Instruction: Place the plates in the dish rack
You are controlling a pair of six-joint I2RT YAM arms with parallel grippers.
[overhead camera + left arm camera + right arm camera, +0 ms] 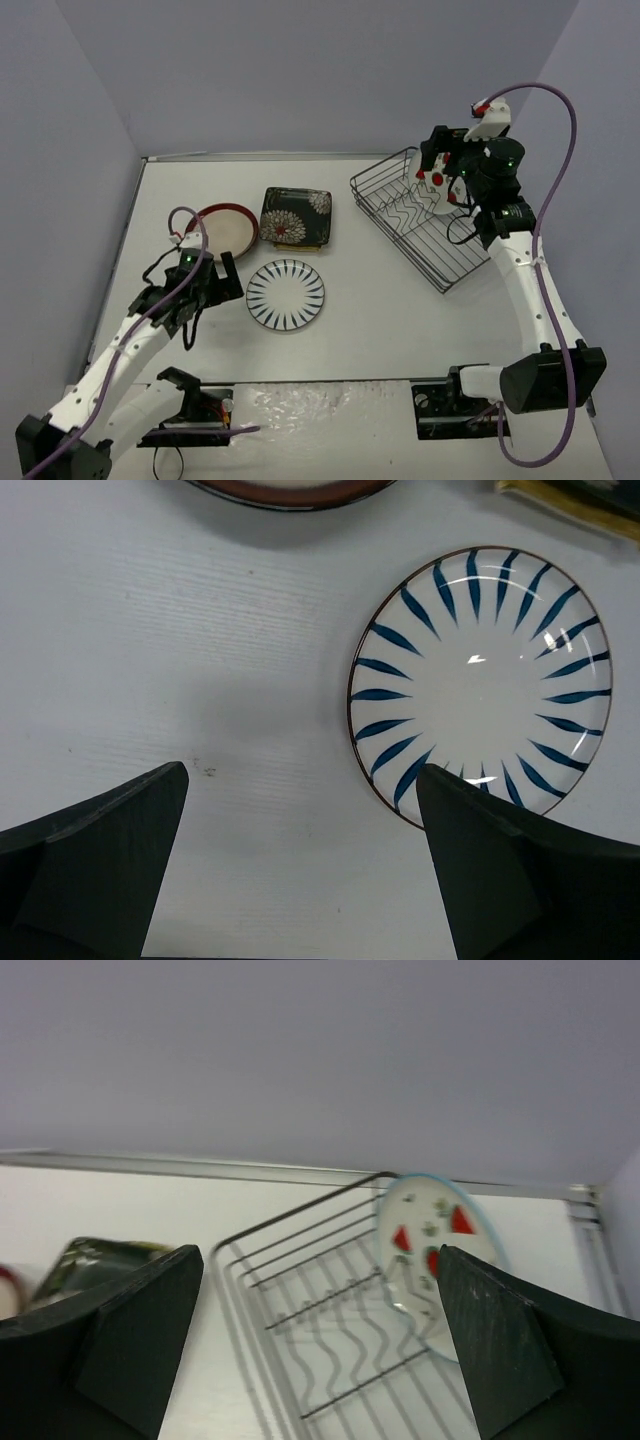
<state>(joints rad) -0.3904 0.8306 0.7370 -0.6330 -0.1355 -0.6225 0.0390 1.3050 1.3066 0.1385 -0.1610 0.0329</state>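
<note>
The dish rack [420,228] is a dark wire basket at the back right, also in the right wrist view [330,1290]. The watermelon plate [437,186] stands on edge at its far end [425,1235]. My right gripper [446,168] hovers over the rack, open and empty [320,1252]. The striped plate [285,294] lies flat mid-table. My left gripper [220,276] is open and empty just left of it [302,770], with its right finger over the plate's rim [480,685]. The red-rimmed plate [225,228] and the black floral square plate [296,215] lie behind. The yellow plate's edge shows under the square plate; the orange plate is out of view.
Grey walls close the table at the back and both sides. The arm bases and their mounts [190,410] sit at the near edge. The red-rimmed plate's edge [290,490] and the floral plate's corner [580,500] show at the top of the left wrist view.
</note>
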